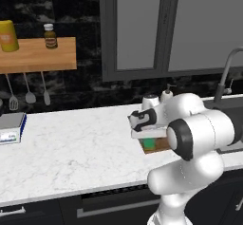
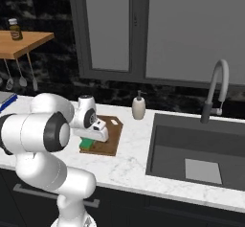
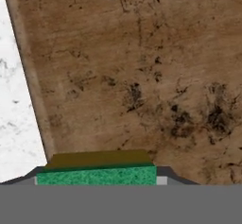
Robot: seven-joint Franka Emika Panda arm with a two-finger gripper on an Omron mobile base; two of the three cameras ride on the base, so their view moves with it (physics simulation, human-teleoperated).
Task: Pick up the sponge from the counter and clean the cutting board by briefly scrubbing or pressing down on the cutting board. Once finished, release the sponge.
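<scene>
The green-topped sponge (image 1: pixel 149 143) (image 2: pixel 86 145) (image 3: pixel 97 175) sits between the fingers of my gripper (image 1: pixel 148 137) (image 2: pixel 90 139), which is shut on it. It is held low over the near-left end of the dark brown cutting board (image 1: pixel 161 147) (image 2: pixel 109 136) (image 3: pixel 142 76); whether it presses on the wood cannot be told. The board lies on the white marble counter (image 1: pixel 71 148) (image 2: pixel 129 159) (image 3: pixel 14 114), just left of the sink. My hand and forearm hide much of the board in the left base view.
A soap dispenser (image 1: pixel 166 95) (image 2: pixel 139 107) stands behind the board. The sink (image 2: pixel 191 149) and faucet (image 2: pixel 215 89) lie to the right. A grey-and-blue box (image 1: pixel 12 126) sits far left on the counter, under a wooden shelf (image 1: pixel 38 55) with hanging utensils.
</scene>
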